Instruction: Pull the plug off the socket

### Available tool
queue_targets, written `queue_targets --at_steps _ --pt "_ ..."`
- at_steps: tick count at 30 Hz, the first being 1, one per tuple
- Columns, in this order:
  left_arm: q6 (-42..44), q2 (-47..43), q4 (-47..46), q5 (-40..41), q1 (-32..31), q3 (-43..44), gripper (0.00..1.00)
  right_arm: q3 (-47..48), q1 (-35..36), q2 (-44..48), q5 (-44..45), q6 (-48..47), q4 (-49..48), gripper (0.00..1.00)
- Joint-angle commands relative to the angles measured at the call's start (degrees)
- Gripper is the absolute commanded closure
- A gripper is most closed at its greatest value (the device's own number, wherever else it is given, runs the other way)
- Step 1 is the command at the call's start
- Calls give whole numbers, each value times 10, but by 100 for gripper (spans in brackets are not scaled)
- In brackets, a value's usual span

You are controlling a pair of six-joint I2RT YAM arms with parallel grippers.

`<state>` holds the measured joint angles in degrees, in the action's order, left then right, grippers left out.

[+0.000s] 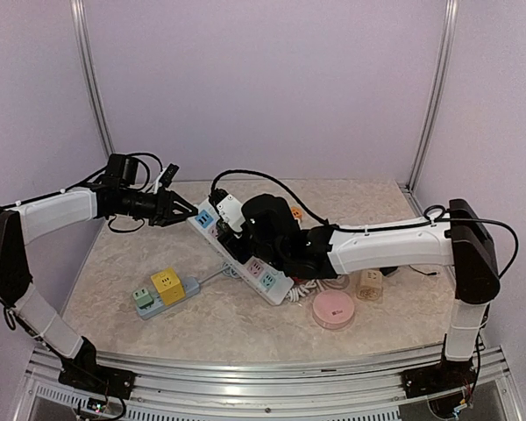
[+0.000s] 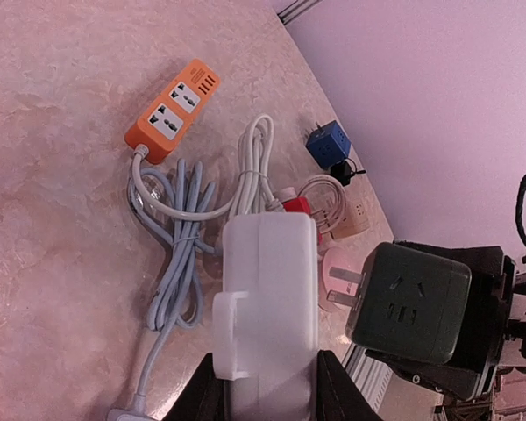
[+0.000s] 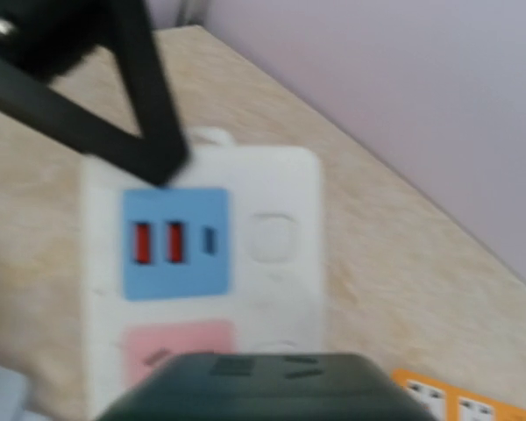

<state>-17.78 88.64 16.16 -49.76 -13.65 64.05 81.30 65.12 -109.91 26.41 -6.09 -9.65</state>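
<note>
**A:** From overhead, what has each claw got?

**B:** The left claw (image 1: pixel 182 210) is clenched on one end of the white socket strip (image 1: pixel 267 279). The strip runs away from its tips toward the right arm. The right claw (image 1: pixel 263 226) grasps the dark plug cube (image 1: pixel 265 209), which is above the strip, just past the left claw's tips.

**A:** Anything else around them?

**B:** A green-and-yellow strip (image 1: pixel 162 289) lies well to the near side of the left claw. A pink disc (image 1: pixel 333 309) sits beside the right forearm.

**A:** And the left wrist view?

**B:** The socket strip's end is pinched between both fingers (image 2: pixel 206 399). The plug cube hangs off to the claw's right. Its prongs (image 2: pixel 342 288) are bare and point at the strip with a gap between. Ahead of the claw lie bundled cables (image 2: pixel 180 263), then an orange strip (image 2: pixel 171 110) and a blue cube (image 2: pixel 327 145).

**A:** Right wrist?

**B:** Blurred. The plug cube's dark body fills the bottom edge, close under the claw. Beyond it are the strip's pink panel (image 3: pixel 180 351) and blue panel (image 3: pixel 175 241), with the left claw's black fingers at the strip's far end.
</note>
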Motion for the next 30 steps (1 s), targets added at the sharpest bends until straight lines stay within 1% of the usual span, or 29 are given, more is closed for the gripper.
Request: queue_targets --at_steps 1,5,8,13,14,20,27,30 --pt "7 5 -2 7 5 -3 92 9 3 8 37 -15 -4 100" --pt "7 4 -2 9 5 -3 92 -4 2 23 11 0 -19 100" --pt "6 3 -2 8 6 -4 92 -5 -6 36 -10 21 -12 100" --pt "5 -3 -1 19 13 -6 92 -48 -32 88 -47 59 -16 100" --pt "4 -4 -1 18 15 -6 92 -62 -39 105 -51 78 -12 100" --pt "2 -1 3 21 19 -5 92 -138 -99 175 -59 126 22 100" --pt "5 2 8 30 19 -3 92 -198 -202 235 -66 201 126 100" --pt "6 3 11 33 19 -3 92 -222 -247 251 -73 225 153 100"
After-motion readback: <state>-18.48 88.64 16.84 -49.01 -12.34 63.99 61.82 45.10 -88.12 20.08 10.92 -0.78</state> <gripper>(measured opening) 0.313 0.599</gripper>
